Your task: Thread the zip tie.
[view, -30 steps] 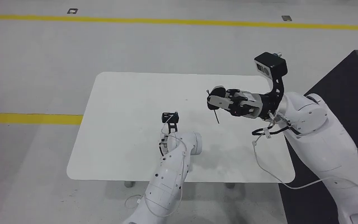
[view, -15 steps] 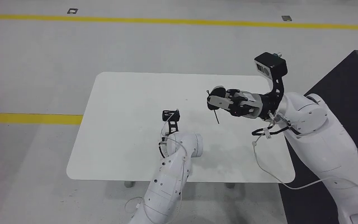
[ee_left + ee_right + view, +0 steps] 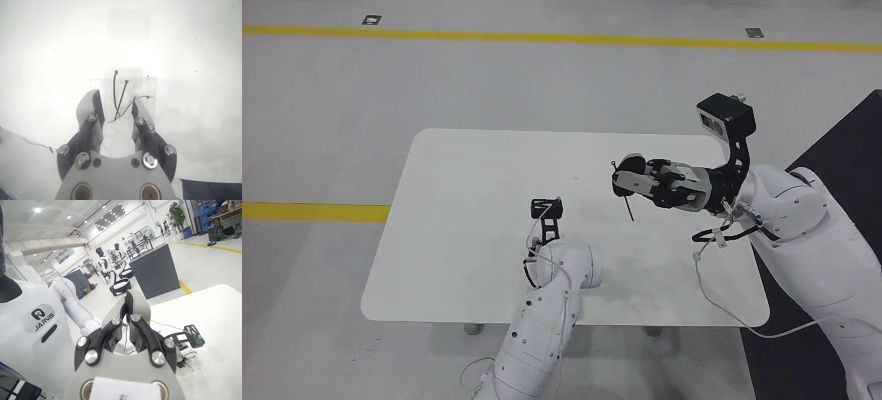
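White worktop [image 3: 462, 220], left end effector [image 3: 115, 95] with fingers spread, hanging over a clear tray [image 3: 152, 89] of loose black zip ties [image 3: 114, 89] near the worktop's middle, right end effector [image 3: 622, 180] pinching one black zip tie [image 3: 629, 207], held above the right half.

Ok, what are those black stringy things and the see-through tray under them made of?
The zip ties look like thin black plastic with a dull finish: one bends in a smooth curve without kinking. The tray seems to be clear acrylic, though it could be glass: the white table shows straight through it, and only its edges stand out.
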You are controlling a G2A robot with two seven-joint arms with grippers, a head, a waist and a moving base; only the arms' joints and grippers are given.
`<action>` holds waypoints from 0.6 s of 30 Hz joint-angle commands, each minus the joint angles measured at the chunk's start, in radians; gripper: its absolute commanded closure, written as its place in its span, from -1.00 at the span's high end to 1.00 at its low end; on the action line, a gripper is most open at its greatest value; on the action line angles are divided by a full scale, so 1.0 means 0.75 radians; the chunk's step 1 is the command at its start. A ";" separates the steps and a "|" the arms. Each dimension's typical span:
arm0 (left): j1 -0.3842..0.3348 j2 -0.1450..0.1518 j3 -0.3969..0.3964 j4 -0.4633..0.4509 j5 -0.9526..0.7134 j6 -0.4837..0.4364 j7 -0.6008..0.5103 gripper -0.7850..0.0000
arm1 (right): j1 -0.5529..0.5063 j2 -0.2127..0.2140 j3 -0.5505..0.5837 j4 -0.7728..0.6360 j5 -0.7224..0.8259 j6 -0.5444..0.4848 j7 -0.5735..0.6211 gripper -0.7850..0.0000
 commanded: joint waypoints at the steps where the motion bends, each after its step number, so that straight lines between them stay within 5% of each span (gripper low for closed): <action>1: 0.003 0.001 -0.001 0.002 -0.003 0.001 0.001 -0.29 | 0.000 0.000 0.000 0.000 0.000 0.000 0.000 -1.00; 18: -0.020 -0.002 -0.011 0.063 -0.052 0.020 0.020 -0.20 | 0.000 0.000 0.000 0.000 0.000 0.000 0.000 -1.00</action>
